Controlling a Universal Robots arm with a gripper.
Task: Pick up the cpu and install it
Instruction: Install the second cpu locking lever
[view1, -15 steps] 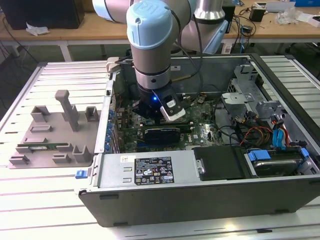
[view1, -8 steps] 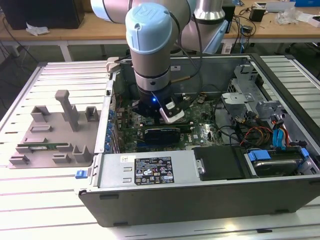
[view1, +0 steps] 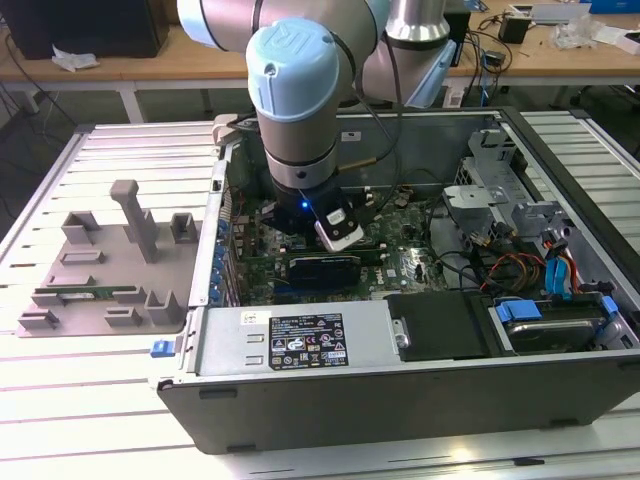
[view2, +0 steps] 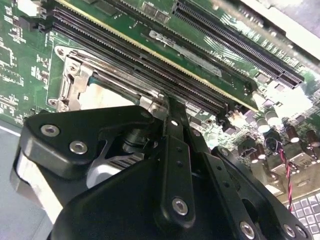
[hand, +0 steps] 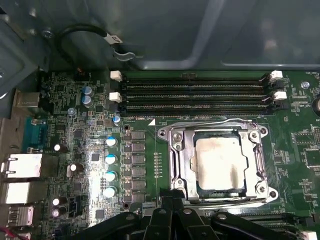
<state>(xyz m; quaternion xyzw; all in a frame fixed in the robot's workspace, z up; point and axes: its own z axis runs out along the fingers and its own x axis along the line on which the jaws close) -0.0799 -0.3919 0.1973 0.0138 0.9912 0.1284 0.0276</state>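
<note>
Pale slatted table (view1: 110, 390) bearing 2 things: open computer case (view1: 400, 395) toward the exterior view's right, grey plastic tray (view1: 105, 270) with upright blocks just beside it.

Silver arm (view1: 300, 130), light-blue caps (black linkage, silver screws)

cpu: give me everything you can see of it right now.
The cpu is a flat, square chip with a pale, dull silver metal top that looks smudged or hazy. It lies level inside the socket's shiny metal frame on the green motherboard, beside the memory slots. The frame borders it on all sides. In the first wrist view the gripper's black linkage sits at the socket's edge, not touching the chip. In the second wrist view a pale corner shows behind the gripper.
</note>
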